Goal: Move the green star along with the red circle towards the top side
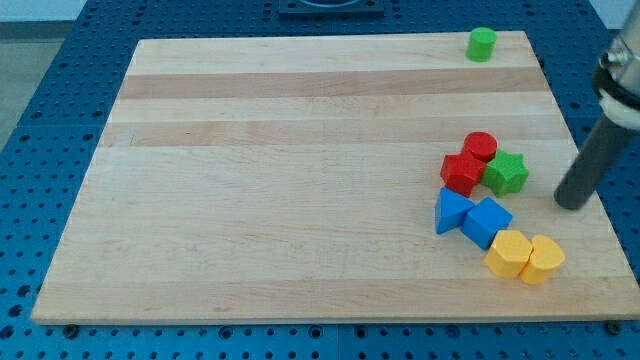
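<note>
Wooden board (pixel 300 170) on blue pegboard. Camera view: green star (pixel 506 173) at the view's right, touching the red circle (pixel 480 147) up-left of it and a red star-like block (pixel 461 173) on its left. My tip (pixel 571 203), a bare rod with no fingers to open or close, sits just right of the green star, apart. Blue blocks (pixel 472 217) and yellow blocks (pixel 525 256) lie below; a green cylinder (pixel 481 43) at top.

Bright, even light overhead; I see soft, short shadows under blocks on the pale wooden board (pixel 300 150), sharply focused.
</note>
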Tool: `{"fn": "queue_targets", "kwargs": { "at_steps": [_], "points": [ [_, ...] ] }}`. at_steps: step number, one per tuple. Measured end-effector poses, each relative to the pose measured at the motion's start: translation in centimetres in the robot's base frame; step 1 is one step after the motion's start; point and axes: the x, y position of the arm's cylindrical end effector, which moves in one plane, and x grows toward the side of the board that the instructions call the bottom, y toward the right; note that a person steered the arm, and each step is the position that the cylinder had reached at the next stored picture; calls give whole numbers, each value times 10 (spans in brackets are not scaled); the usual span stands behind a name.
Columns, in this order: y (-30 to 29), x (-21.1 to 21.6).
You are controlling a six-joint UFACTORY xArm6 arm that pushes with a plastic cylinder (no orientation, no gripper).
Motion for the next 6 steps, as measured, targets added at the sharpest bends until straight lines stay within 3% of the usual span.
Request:
{"fn": "queue_targets", "kwargs": {
  "at_steps": [2, 6],
  "points": [
    [-39, 4],
    [-52, -53]
  ]
}}
